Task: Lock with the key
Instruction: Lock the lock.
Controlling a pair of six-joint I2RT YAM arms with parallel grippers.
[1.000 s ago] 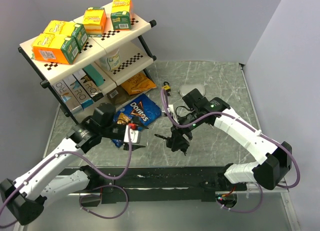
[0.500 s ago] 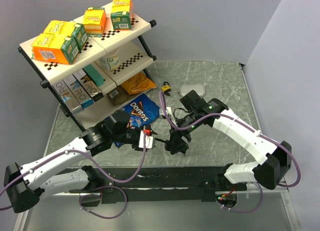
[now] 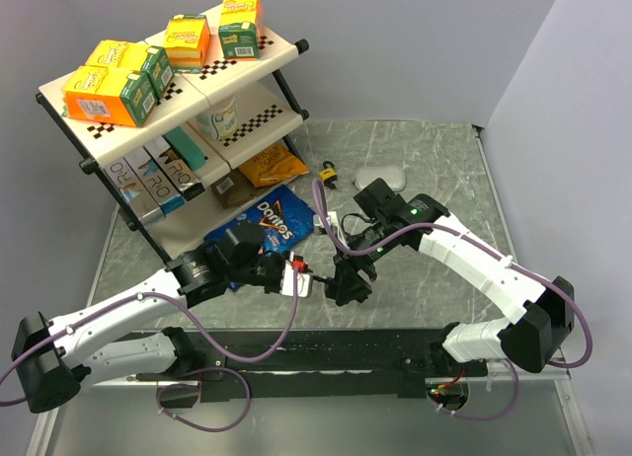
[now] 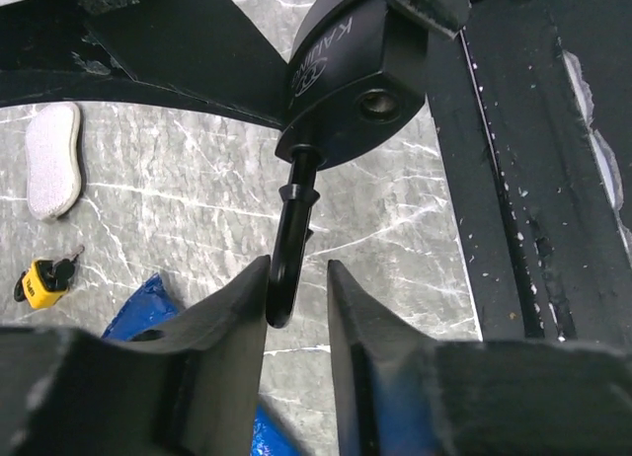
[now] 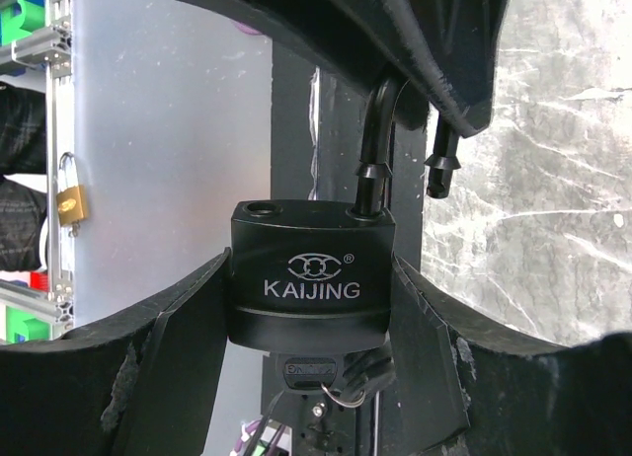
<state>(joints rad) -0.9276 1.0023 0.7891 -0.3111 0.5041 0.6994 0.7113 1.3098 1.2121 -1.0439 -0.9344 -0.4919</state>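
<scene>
Gripping now: the right pincer (image 5: pixel 311 288) has the black padlock (image 4: pixel 346 71) squeezed by its body, a pad flat on either side, held clear of the table (image 4: pixel 178 219). The shackle (image 4: pixel 286 249) is sprung, its short leg out of its hole. And the left pincer (image 4: pixel 298 278)? Jaws partly apart, straddling the bend of the shackle. One of its fingers (image 4: pixel 232 323) looks to touch the bar and there's a sliver of daylight on the other side, so no clamp there.

Where's the key (image 5: pixel 321 372)? The right wrist view has it tucked under the padlock, dark head and little ring at the bottom face, blade apparently in the keyhole. Tiny thing: light, stiff, with a thin blade that I'd guess won't forgive a crooked twist. Take it by the flat head, square on, never by the loose ring, which would just swing away. The padlock looks dense and smooth-sided, so that body grip wants firmness. The shackle is a hard round bar, likely to roll between pads.
</scene>
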